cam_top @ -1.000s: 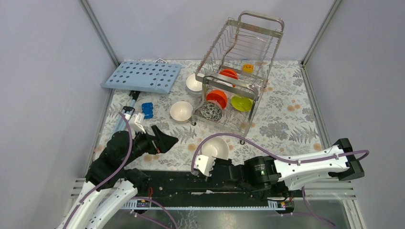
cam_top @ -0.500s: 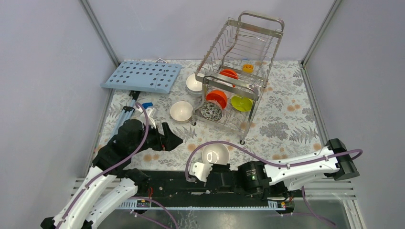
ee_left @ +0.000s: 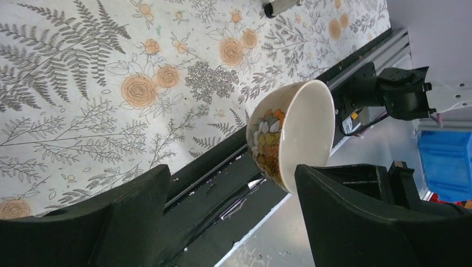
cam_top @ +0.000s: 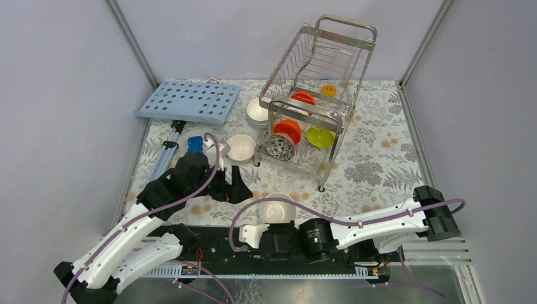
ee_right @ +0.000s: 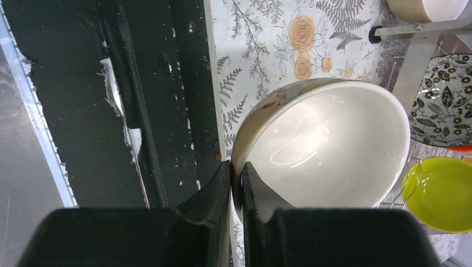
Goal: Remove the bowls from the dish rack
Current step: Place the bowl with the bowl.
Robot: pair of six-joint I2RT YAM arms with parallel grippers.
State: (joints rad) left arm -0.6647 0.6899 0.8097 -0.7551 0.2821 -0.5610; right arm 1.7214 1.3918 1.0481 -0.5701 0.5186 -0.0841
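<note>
My right gripper (ee_right: 236,167) is shut on the rim of a cream bowl (ee_right: 328,144) with a floral outside, one finger inside and one outside. It holds this bowl (cam_top: 277,209) by the table's near edge. My left gripper (ee_left: 231,178) stands open just left of the held bowl (ee_left: 292,133), whose lower edge is next to its right finger (ee_left: 339,211). The dish rack (cam_top: 329,57) stands at the back with two orange-red bowls (cam_top: 288,131), a speckled bowl (cam_top: 279,147) and a lime-green bowl (cam_top: 320,137). A white bowl (cam_top: 257,111) and a cream bowl (cam_top: 241,147) sit left of the rack.
A light-blue perforated board (cam_top: 188,101) lies at the back left. A small blue block (cam_top: 195,143) and a grey tripod-like tool (cam_top: 166,155) lie by the left arm. The black base rail (cam_top: 215,244) runs along the near edge. Grey walls close in three sides.
My right arm has lowered the cream bowl a little. My left gripper has swung right toward that bowl, its jaws slightly narrower.
</note>
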